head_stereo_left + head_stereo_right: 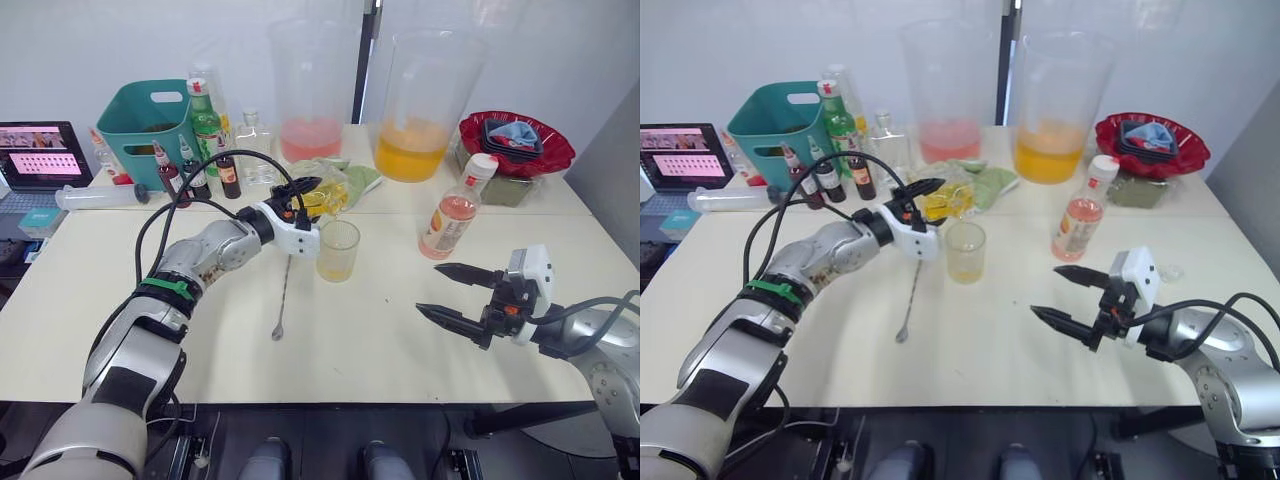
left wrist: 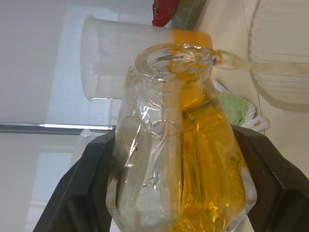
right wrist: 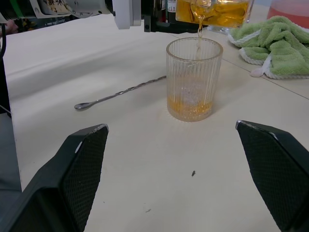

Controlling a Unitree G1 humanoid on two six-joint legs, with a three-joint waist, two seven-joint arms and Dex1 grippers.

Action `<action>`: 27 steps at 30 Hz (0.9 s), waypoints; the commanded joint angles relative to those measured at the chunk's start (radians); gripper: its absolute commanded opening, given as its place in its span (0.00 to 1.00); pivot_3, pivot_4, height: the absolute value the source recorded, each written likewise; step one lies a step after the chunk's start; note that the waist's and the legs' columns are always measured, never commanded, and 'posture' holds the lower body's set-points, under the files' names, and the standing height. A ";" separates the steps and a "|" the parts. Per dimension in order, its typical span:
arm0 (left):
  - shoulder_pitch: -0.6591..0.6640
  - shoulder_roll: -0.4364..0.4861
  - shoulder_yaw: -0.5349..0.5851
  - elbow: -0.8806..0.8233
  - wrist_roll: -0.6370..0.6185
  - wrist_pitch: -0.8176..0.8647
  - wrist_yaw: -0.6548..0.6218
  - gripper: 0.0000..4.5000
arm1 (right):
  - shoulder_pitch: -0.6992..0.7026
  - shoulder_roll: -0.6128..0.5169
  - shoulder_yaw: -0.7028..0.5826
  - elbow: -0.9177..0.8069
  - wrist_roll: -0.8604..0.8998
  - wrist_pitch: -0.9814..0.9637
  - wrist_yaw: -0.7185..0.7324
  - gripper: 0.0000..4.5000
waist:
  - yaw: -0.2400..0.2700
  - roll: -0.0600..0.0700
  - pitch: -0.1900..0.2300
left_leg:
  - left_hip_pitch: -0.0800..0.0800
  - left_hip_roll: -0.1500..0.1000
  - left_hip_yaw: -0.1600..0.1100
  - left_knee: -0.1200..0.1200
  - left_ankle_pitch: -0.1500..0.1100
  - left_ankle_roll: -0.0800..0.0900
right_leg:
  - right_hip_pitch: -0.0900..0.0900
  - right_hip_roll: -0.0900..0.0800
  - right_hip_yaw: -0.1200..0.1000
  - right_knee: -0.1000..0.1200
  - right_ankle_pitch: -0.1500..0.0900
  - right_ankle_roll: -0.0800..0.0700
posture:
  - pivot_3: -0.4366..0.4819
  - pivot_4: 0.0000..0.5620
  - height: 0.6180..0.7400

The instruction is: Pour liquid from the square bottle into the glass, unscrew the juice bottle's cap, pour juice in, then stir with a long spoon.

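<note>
Two claws in play: left claw (image 1: 305, 200) clamped on the square bottle (image 2: 178, 159), tipped mouth-down over the glass (image 1: 338, 250), thin stream of yellow liquid (image 3: 198, 29) running into it, shallow yellow layer at the glass bottom. Right claw (image 1: 447, 294) wide open, holding nothing, hovering above the surface (image 1: 370, 340) on the robot's right, well apart from the glass. Long spoon (image 1: 283, 298) flat on the surface just left of the glass, bowl end toward the robot. Juice bottle (image 1: 455, 210) upright right of the glass, white cap (image 1: 482, 165) on, pink-orange juice (image 1: 450, 213) inside. Green towel (image 3: 280, 43) behind the glass; two big pitchers (image 1: 420, 100) at the back.
</note>
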 commanded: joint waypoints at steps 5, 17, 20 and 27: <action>0.005 -0.013 0.112 -0.096 -0.195 0.057 -0.108 0.61 | -0.039 -0.012 0.000 -0.004 0.008 -0.010 0.013 0.99 | -0.002 0.000 0.000 | 0.000 0.000 0.000 0.000 0.000 0.000 | 0.000 0.000 0.000 0.000 0.000 0.000 | 0.48 0.27 1.00; 0.145 -0.108 0.381 -0.403 -0.639 0.565 -0.334 0.61 | -0.086 -0.027 0.021 0.032 0.014 0.006 0.069 0.99 | -0.003 0.000 0.000 | 0.000 0.000 -0.001 0.004 0.000 0.000 | 0.000 0.001 0.000 0.006 0.000 0.000 | 0.48 0.27 1.00; 0.171 -0.130 0.475 -0.468 -0.725 0.752 -0.293 0.61 | -0.101 -0.031 0.029 0.044 0.014 0.008 0.086 0.99 | -0.003 0.000 0.000 | 0.000 0.001 -0.001 0.005 0.000 0.000 | 0.000 0.001 0.000 0.006 0.000 0.000 | 0.48 0.27 1.00; 0.240 -0.150 0.610 -0.572 -0.818 1.033 -0.179 0.61 | -0.129 -0.033 0.046 0.078 0.009 0.008 0.120 0.99 | -0.003 0.000 0.000 | 0.001 0.001 -0.002 0.006 0.000 0.000 | 0.000 0.001 0.000 0.007 0.000 0.000 | 0.48 0.27 1.00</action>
